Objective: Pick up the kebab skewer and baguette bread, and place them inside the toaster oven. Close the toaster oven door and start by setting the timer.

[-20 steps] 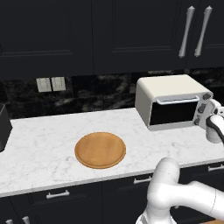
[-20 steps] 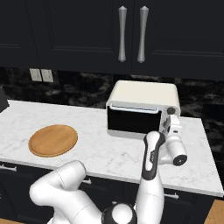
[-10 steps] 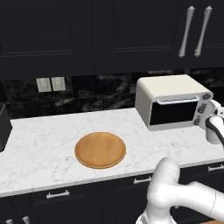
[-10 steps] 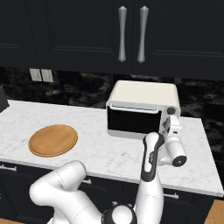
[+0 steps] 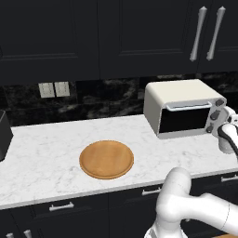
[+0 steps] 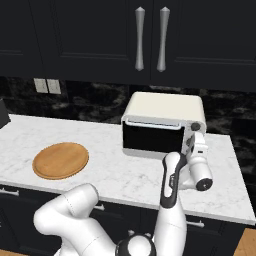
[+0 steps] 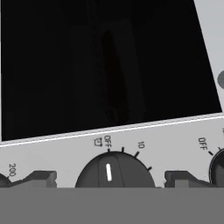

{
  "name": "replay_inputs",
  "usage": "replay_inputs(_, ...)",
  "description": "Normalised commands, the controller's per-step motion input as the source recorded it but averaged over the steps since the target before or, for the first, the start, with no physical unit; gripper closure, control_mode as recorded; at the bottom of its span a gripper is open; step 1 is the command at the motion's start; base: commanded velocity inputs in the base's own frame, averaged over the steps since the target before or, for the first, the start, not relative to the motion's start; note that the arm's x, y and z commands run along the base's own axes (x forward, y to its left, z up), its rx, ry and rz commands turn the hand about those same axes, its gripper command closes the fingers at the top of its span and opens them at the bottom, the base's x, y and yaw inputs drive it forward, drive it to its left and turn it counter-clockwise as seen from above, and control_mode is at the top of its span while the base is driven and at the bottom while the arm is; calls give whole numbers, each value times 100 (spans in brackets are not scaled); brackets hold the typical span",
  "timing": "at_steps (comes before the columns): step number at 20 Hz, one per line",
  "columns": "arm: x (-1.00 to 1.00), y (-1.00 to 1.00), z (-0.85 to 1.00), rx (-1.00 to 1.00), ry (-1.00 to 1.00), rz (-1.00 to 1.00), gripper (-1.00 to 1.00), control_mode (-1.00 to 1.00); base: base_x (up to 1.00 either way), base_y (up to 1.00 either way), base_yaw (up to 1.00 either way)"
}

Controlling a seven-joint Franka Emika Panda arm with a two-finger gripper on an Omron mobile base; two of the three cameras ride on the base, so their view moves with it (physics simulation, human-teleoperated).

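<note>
The toaster oven (image 5: 183, 108) stands at the back right of the white marble surface (image 5: 42, 160), close against the dark backsplash, and the toaster oven door (image 6: 152, 138) is shut, its dark glass upright with the pale bar handle (image 5: 188, 106) along the top. The gripper (image 6: 192, 144) is up at the oven's right-hand control strip, the arm's white hand reaching in from the front edge of the surface. In the hand view the two dark fingertips (image 7: 38, 178) stand well apart, one on each side of a dark round timer knob (image 7: 114, 171), not touching it; the knob's white pointer sits just beside the OFF mark, and another knob (image 7: 217, 168) shows at the edge of the same strip. Whatever lies behind the glass is too dark to make out, so I cannot tell where the skewer or the bread are. A round wooden board (image 5: 106, 159) lies bare near the middle of the surface, well apart from the oven. A black appliance (image 5: 4, 135) sits at the far left edge.
</note>
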Motion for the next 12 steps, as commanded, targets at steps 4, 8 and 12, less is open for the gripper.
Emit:
replay_inputs(4, -3, 0, 0, 0, -1, -2, 100, -100, 0, 0, 0)
replay_inputs(8, 0, 0, 0, 0, 0, -2, 100, -100, 0, 0, 0)
replay_inputs(12, 0, 0, 0, 0, -1, -2, 100, -100, 0, 0, 0)
